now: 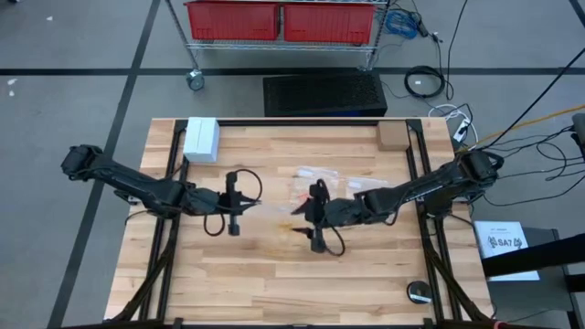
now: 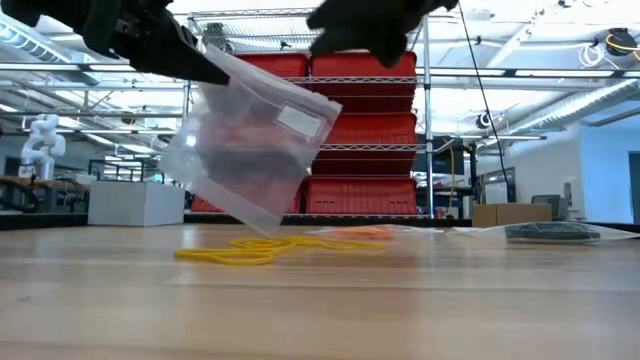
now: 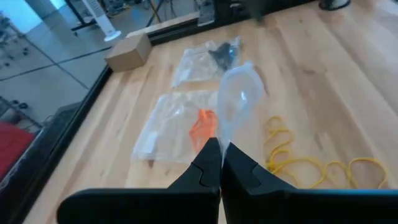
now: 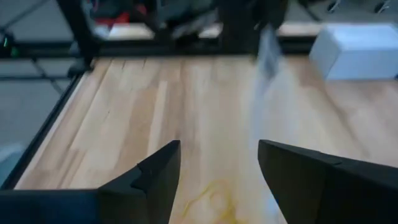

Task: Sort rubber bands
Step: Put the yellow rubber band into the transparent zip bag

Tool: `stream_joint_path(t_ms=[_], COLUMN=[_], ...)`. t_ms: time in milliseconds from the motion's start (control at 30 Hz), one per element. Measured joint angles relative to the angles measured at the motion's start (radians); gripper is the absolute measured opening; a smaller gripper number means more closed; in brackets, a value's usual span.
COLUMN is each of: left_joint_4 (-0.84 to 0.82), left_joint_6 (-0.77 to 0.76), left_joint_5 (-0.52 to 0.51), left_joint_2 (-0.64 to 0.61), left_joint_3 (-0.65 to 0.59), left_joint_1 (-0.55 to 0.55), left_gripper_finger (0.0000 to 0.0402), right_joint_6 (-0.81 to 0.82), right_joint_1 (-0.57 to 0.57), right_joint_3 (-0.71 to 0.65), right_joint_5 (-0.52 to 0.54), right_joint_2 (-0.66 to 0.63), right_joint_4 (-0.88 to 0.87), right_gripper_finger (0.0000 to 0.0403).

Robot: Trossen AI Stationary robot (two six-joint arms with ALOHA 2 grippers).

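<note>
From overhead I see both arms reaching in over the wooden counter (image 1: 274, 274), but the clear bag barely registers there. The low view gives me what that one hides: the left hand (image 2: 205, 68) is pinched shut on the top edge of a clear plastic bag (image 2: 245, 150), which hangs tilted in the air above the counter, glossy and crinkled, with a white label patch near its upper corner.

The left wrist view confirms the grip: its two dark fingers (image 3: 208, 165) are pressed together on the thin film.

The right hand (image 4: 217, 180) stands partly open, holding nothing, its dark blunt fingers spread over bare wood planks.

The yellow rubber bands (image 2: 250, 250) lie loose on the counter under the hanging bag, thin tangled loops. The left wrist view shows them as a string of curls.

Only that wrist view lets me sort out the flat bags beyond: one holds orange rubber bands (image 3: 202, 124), another holds black rubber bands (image 3: 224, 55). A small cardboard box (image 3: 127, 53) sits near the counter's edge.
</note>
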Motion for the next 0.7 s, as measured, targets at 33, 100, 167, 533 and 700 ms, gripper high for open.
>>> stream_joint_path(t_ms=[33,100,167,533,700], left_joint_4=[-0.014,-0.027,-0.046,-0.075,-0.076], left_joint_6=[0.000,0.001,0.001,-0.009,-0.035], left_joint_5=[-0.009,-0.021,-0.021,-0.020,-0.020], left_joint_2=[-0.010,-0.031,-0.057,-0.109,-0.109], left_joint_3=[0.000,0.000,0.000,-0.028,-0.032], left_joint_1=[0.000,0.000,0.000,0.005,0.003], left_gripper_finger=[0.0000,0.0000,0.0000,0.0000,0.0000], right_joint_6=[0.001,0.026,0.069,0.184,0.169], right_joint_1=[0.011,0.035,0.061,0.123,0.104], right_joint_3=[0.000,-0.001,-0.001,0.135,0.340], right_joint_5=[-0.001,-0.003,-0.004,-0.008,-0.001], right_joint_2=[0.000,0.013,0.040,0.380,0.509], right_joint_4=[-0.020,-0.060,-0.085,-0.040,-0.212], right_gripper_finger=[0.0210,0.0210,0.0210,0.0210,0.0210])
